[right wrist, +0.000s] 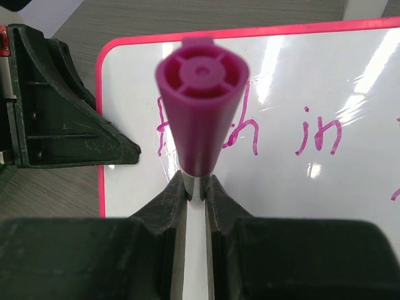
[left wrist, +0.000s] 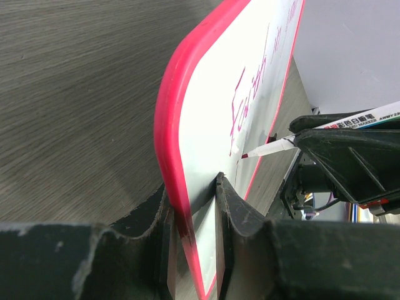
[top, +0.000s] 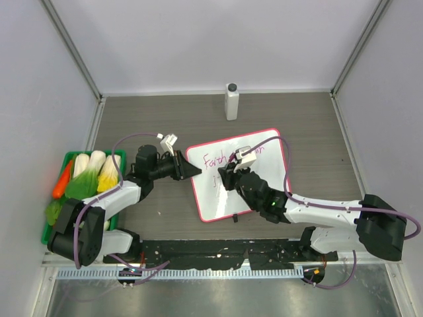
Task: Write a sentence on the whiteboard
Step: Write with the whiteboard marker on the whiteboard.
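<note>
— whiteboard [top: 213,198] first: what has hold of it?

— the left gripper [left wrist: 195,212]. its two fingers are pressed onto the whiteboard's left edge, one on the white face and one on the back, with the pink-red frame sandwiched between them.

— and the other one?

— the right gripper [right wrist: 197,187] hangs over the whiteboard's middle, jaws pinched tight on a marker [right wrist: 200,106]. the marker's pink butt end points at the wrist camera, and its pale barrel runs down between the fingers.

— where's the tip?

— seen from the left wrist, it sits right at the whiteboard's face, just under the first word. whether it touches, i can't tell.

— what does the sentence [right wrist: 315,134] say?

— pink cursive along the whiteboard's far side: "faith in" reads clearly. a second line begins below it, but the right arm covers most of that and i can't read it.

— and the whiteboard itself?

— it is held up over the grey wood-grain table [top: 152,119], turned askew, with the right arm reaching in across its near right corner.

— anything around it?

— a white bottle [top: 231,102] with a dark cap stands upright beyond the whiteboard's far edge, apart from it. well off to the whiteboard's left is a green tray [top: 69,154] of toy vegetables, with a carrot [top: 61,179] at its outer side.
</note>
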Tool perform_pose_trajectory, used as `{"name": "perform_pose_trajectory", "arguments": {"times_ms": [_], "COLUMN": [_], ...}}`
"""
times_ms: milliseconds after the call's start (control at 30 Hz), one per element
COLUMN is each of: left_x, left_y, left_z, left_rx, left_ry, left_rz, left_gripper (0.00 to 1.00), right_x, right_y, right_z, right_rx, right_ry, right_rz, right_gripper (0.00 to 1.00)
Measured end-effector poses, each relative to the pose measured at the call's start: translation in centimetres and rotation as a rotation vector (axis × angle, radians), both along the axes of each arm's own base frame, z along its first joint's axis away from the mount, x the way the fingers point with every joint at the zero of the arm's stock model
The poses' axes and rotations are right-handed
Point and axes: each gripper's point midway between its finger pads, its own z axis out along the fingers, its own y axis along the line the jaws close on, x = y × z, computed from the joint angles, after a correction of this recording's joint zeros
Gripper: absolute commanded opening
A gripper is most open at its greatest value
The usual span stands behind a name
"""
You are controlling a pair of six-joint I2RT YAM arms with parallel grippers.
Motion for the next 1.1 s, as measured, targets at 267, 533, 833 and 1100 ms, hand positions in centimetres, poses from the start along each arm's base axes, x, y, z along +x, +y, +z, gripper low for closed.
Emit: {"name": "perform_pose_trajectory", "arguments": {"times_ms": [267, 533, 833, 1100], "left_x": [0.0, 0.1, 0.1, 0.1], "left_y": [0.0, 0.0, 0.0, 0.0], "left_z": [-0.1, -0.1, -0.2, -0.2], "left_rx": [0.002, 0.007, 0.009, 0.010], "left_ry": [-0.001, -0.008, -0.009, -0.011], "left_rz": [-0.001, -0.004, -0.003, -0.004], "left_gripper": [0.00, 0.00, 0.00, 0.00], "right_x": [-0.3, -0.6, 0.0, 1.0], "right_y": [0.0, -0.5, -0.8, -0.7], "right_z": [-0.3, -0.8, -0.4, 0.6], "right_rx": [-0.003, -0.017, -0.025, -0.038], "right_ry": [0.017, 0.030, 0.020, 0.000], "right_rz": [0.016, 0.016, -0.018, -0.034], "right_gripper": [0.01, 0.01, 0.01, 0.01]}}
